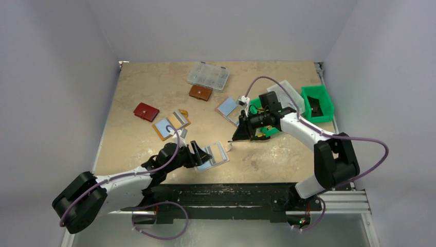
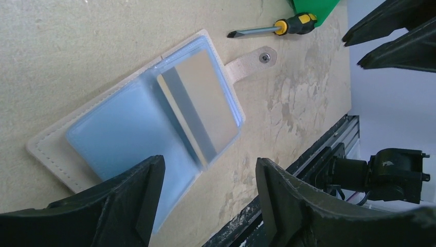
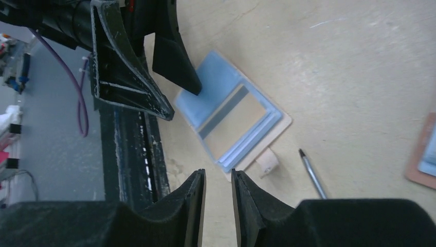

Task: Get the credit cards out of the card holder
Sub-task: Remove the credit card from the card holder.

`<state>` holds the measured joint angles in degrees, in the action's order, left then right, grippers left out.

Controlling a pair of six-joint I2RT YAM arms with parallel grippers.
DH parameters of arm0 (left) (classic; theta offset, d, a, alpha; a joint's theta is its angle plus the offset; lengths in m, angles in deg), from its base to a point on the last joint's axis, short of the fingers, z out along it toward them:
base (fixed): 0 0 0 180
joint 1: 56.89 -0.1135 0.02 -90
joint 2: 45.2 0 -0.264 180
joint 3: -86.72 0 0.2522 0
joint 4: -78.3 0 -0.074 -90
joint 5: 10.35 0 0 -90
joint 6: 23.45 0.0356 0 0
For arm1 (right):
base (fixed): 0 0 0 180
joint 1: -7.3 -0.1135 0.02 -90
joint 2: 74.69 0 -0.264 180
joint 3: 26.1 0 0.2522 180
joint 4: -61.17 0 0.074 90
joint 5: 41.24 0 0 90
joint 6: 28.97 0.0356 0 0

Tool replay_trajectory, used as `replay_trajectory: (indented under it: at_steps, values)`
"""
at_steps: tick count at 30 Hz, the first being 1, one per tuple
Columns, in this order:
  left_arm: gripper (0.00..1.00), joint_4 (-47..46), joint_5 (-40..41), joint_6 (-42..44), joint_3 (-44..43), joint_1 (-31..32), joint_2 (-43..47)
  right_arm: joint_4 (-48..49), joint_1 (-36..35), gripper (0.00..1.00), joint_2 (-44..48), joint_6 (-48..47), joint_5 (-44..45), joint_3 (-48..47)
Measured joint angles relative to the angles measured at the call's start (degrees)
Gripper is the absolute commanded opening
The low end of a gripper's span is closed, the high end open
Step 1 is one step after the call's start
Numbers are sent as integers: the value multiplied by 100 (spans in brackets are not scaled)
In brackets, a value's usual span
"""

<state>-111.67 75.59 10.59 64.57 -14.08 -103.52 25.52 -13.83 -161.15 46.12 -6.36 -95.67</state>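
Left gripper point(image 1: 198, 154) stands over the left end of the tan folding card holder point(image 1: 213, 156), jaws spread; the holder lies open flat, a silvery striped card point(image 2: 200, 103) undrawn in its clear sleeve. Right gripper point(image 1: 234, 138) hovers right of the holder, jaws narrowly parted, empty; its next move, I judge, is pinching that card's edge. A black frame rail point(image 1: 231, 191) crowds the holder's near side, a yellow-handled screwdriver point(image 2: 272, 28) its right.

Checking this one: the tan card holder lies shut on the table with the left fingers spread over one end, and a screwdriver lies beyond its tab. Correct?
Not shut. The left wrist view shows the card holder lying open, blue sleeves and a silvery card face up, tab unsnapped. The left fingers do spread over one end, and the screwdriver lies beyond the tab.
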Motion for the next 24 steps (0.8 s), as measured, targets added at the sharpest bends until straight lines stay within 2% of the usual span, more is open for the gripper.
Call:
replay_trajectory:
  at_steps: [13,18,24]
  values:
    - [54,-111,284,-4,-216,234,-656,1526,-811,40,-1029,2417,-157,282]
    - [47,-160,306,-33,-221,238,-780,1727,-1038,40,-1384,2881,-111,282]
    - [41,-247,389,-48,-249,262,-999,1670,-1196,43,-1600,2964,85,280]
